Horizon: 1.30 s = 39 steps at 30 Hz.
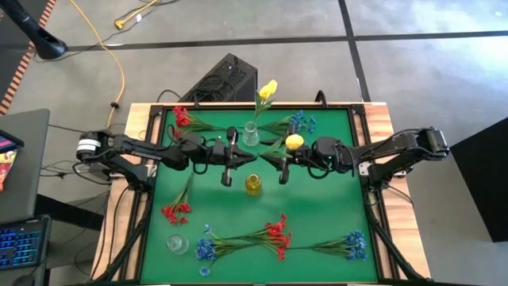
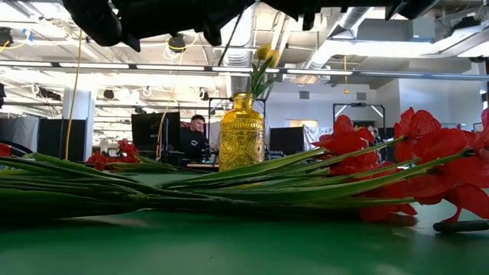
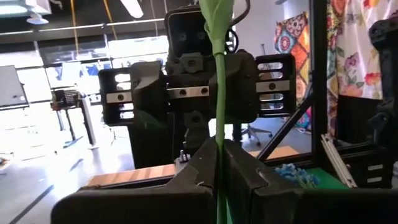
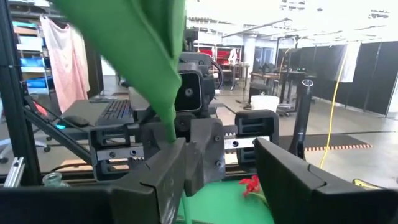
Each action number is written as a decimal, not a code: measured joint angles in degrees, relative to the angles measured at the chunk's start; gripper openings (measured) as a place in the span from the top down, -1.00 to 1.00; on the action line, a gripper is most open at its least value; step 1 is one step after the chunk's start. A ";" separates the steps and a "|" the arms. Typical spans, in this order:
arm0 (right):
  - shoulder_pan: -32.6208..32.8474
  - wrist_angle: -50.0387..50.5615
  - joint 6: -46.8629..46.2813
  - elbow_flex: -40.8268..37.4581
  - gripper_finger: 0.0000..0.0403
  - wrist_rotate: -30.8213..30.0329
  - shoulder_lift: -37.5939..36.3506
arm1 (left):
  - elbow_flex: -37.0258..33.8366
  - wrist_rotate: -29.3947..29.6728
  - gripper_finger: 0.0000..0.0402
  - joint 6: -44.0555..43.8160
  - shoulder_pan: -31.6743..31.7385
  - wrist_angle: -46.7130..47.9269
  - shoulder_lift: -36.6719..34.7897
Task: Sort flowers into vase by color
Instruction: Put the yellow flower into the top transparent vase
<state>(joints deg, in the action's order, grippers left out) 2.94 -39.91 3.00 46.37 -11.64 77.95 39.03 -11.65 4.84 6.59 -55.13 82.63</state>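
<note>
A: Yellow tulip spray [image 1: 293, 142] — mid-counter, just off centre toward 1 o'clock in the high view, head up over the right gripper, stem running down toward the amber vase [image 1: 253, 185] at centre.

B: Who has it?

A: Left gripper [image 3: 219, 177], at about 10 o'clock from the amber vase, is clamped together on the thin green stem; its wrist view shows the stem pinched between the fingers. Right gripper [image 4: 221, 165], opposite at about 2 o'clock, has its fingers apart, with a green leaf hanging against one of them. Nothing clamped there that I can see.

B: Handling?

A: Light, I judge. Stem looks thin and likely springy, leaf soft and floppy. Take hold low on the bare stem, not on the head or leaf.

B: What's unclear?

A: The low view cuts off both grippers at its top edge. Whether the stem tip has reached the vase mouth, cannot tell. A second yellow bloom [image 1: 268, 89] stands in the clear vase [image 1: 251, 135] at 12 o'clock.
</note>
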 joint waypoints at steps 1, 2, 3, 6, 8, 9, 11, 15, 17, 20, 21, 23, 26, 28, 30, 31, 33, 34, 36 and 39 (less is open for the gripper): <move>-0.02 0.61 0.04 0.03 -0.02 0.00 -0.01 | 0.00 0.26 1.00 0.02 0.00 0.10 0.00; -0.03 1.56 0.18 0.04 0.00 -0.02 -0.05 | -0.02 0.40 1.00 0.02 0.00 0.12 0.00; -0.04 2.58 0.22 0.06 0.02 0.00 -0.07 | -0.02 0.38 1.00 0.02 0.02 0.07 0.00; 0.02 4.92 0.27 0.04 0.08 0.08 0.02 | -0.02 0.41 1.00 0.00 0.02 -1.07 -0.07; 0.04 5.39 0.38 0.04 0.10 0.21 0.00 | -0.02 0.42 1.00 0.00 0.04 -1.36 -0.07; 0.04 5.33 0.46 0.04 0.10 0.22 0.00 | -0.02 0.42 1.00 0.00 0.08 -1.36 -0.07; 0.04 5.15 0.71 0.04 0.11 0.36 0.00 | -0.02 0.41 1.00 -0.02 0.24 -1.36 -0.07; 0.00 4.39 1.36 0.04 0.12 1.77 -0.02 | -0.02 0.57 1.00 -0.02 0.51 -0.39 -0.07; 0.05 4.01 1.38 0.04 0.12 1.90 -0.01 | -0.02 1.03 1.00 -0.05 0.52 0.69 -0.07; 0.07 2.60 1.38 0.04 0.12 2.68 -0.02 | -0.02 1.19 1.00 -0.07 0.52 1.76 -0.07; 0.07 2.26 1.39 0.04 0.12 2.71 -0.02 | -0.02 1.27 1.00 -0.14 0.51 2.14 -0.07; 0.05 1.64 1.40 0.04 0.12 2.71 -0.02 | -0.02 1.51 1.00 -0.51 0.52 2.60 -0.07; 0.02 1.42 1.34 0.04 0.15 2.71 -0.02 | -0.02 1.54 1.00 -0.57 0.52 2.62 -0.07; -0.05 1.18 1.15 0.04 0.19 2.71 -0.02 | -0.02 1.60 1.00 -0.57 0.52 2.72 -0.07; -0.09 1.06 1.10 0.04 0.27 2.71 -0.02 | -0.02 1.61 1.00 -0.57 0.52 2.80 -0.07; -0.09 1.05 1.11 0.04 0.32 2.70 -0.02 | -0.02 1.63 1.00 -0.57 0.52 2.82 -0.07; -0.09 1.02 1.12 0.04 0.44 2.69 -0.02 | -0.02 1.89 1.00 -0.55 0.52 2.90 -0.07; -0.12 0.96 1.12 0.04 0.50 2.68 -0.02 | -0.02 1.89 1.00 -0.57 0.52 2.92 -0.07; -0.25 0.82 1.10 0.04 0.63 2.51 -0.02 | -0.02 1.93 1.00 -0.57 0.52 3.07 -0.07; -0.51 1.04 1.06 0.04 0.83 2.51 -0.02 | -0.02 2.09 1.00 -1.37 0.52 3.25 -0.07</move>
<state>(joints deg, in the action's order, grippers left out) 2.43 -38.87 4.06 46.41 -9.13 77.93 39.00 -9.56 3.48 7.11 -51.88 82.56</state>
